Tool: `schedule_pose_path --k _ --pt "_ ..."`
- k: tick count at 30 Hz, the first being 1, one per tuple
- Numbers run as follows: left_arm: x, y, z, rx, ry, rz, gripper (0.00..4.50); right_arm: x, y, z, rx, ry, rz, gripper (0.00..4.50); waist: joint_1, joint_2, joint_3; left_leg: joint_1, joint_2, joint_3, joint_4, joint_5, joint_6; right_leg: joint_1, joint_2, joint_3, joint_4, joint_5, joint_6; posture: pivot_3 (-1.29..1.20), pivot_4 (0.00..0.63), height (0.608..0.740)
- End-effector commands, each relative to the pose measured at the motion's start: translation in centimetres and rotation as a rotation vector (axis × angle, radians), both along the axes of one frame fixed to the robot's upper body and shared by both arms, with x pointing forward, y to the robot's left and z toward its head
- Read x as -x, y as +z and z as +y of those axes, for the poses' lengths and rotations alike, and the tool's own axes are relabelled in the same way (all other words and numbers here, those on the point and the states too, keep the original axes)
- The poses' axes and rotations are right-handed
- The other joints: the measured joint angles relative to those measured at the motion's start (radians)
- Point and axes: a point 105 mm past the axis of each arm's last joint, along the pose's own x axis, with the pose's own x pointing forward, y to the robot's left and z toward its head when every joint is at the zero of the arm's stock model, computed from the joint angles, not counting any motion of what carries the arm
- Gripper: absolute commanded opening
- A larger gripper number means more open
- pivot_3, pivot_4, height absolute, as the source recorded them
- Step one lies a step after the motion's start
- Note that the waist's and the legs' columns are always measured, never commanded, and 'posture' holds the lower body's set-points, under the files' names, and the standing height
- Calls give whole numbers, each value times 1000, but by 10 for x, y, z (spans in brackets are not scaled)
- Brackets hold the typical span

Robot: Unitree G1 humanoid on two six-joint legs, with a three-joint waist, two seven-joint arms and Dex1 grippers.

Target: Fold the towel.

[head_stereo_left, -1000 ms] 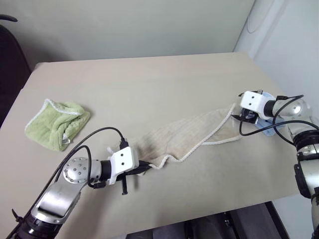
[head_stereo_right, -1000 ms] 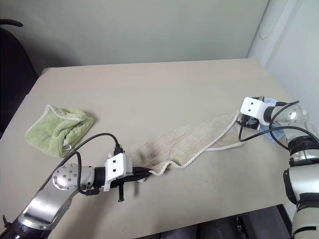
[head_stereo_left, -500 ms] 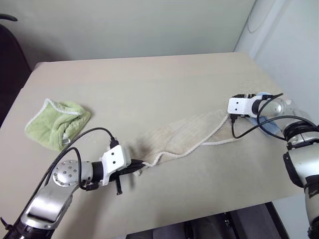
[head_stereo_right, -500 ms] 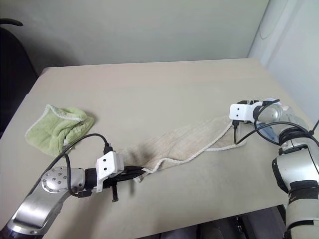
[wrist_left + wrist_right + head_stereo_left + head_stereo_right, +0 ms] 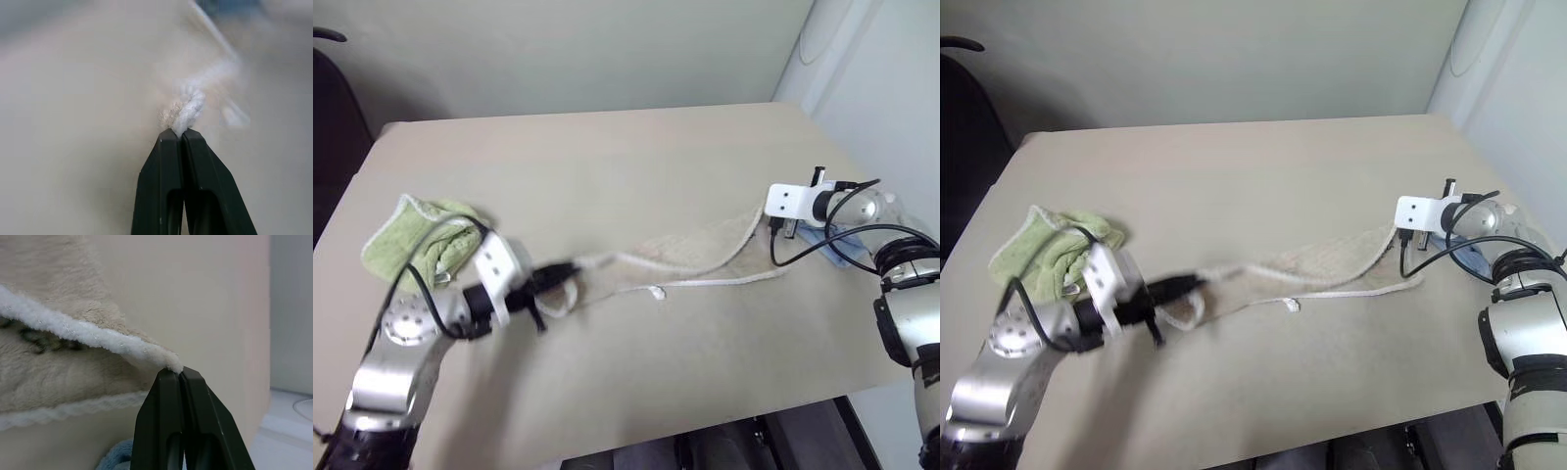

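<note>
Towel [image 5: 690, 257] lay stretched in a long, narrow band across the middle of the worktop [image 5: 607, 157], running from my left tool toward my right one.

Left eye view: left tool [image 5: 570, 268] was pinched tight on the near-left end, that end lifted off the surface with a loose loop of white edging hanging below it. Right tool [image 5: 773, 221] sat at the far-right corner. Lime-green cloth [image 5: 416, 245] bunched behind my left arm, apart from the towel. Pale blue cloth [image 5: 837, 253] tucked under my right forearm.

Right eye view: same layout; the white hem [image 5: 1351, 290] trailed along the near side of the band.

Left wrist view: fingers pressed flat together, a twist of white edge gripped at their tips. Background blurred.

Right wrist view: fingers closed on the very corner of the hem, tan pile and a small dark mark beyond them.

Judgement: both ends were gripped, so the step in hand was lifting and spreading before the first fold. Next move called for raising both corners evenly and carrying one end over the other, watching the thin grips.
</note>
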Motion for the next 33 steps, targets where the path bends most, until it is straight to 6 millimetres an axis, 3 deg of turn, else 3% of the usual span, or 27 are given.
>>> schedule_pose_path --k 1,3,9,11,16,18,20,23,30,33 --pt "-27 33 36 113 204 -101 0 -8 46 -5 -101 -65 -150 23 -2 0 0 1 0 2 0 0 0 0 0 0 0 0 0 0 150 740" --pt "-47 46 50 133 302 -139 0 -12 58 -6 -129 -96 -195 23 -4 0 0 1 1 5 0 0 0 0 0 0 -1 0 0 0 150 740" --pt "-99 81 65 165 421 -215 0 -20 95 0 -197 -150 -316 23 -5 0 0 -3 1 8 0 0 0 -6 -1 1 -2 1 1 0 150 740" --pt "-110 102 69 194 442 -260 0 -21 117 1 -232 -169 -389 23 -6 0 0 -7 2 9 1 0 0 -11 -1 1 -2 1 2 0 150 740" --pt "-109 142 81 231 421 -346 0 -14 159 1 -306 -159 -500 23 -13 0 0 -20 3 12 5 2 -2 -24 -1 1 -2 5 9 0 150 740" --pt "-101 148 86 244 400 -364 0 -9 170 -2 -351 -150 -519 23 -19 0 0 -21 3 13 5 2 -2 -25 -1 1 -3 5 9 0 150 740" --pt "-88 142 88 223 335 -346 0 -4 172 -4 -407 -106 -479 23 -25 0 0 -22 3 15 5 2 -2 -27 -1 1 -4 5 9 0 150 740" --pt "-58 112 88 132 230 -274 0 6 152 2 -426 33 -332 23 -33 0 0 -23 2 20 5 2 -3 -28 -1 1 -4 5 9 0 150 740" --pt "13 38 88 33 132 13 0 51 51 -2 -388 273 186 23 -30 -1 0 -25 10 21 14 -5 -12 -27 13 1 -6 5 9 0 150 740" --pt "41 16 78 4 78 119 0 76 25 -5 -371 319 367 23 -23 -1 0 -23 15 21 15 -6 -11 -26 16 1 -2 5 8 0 150 740"
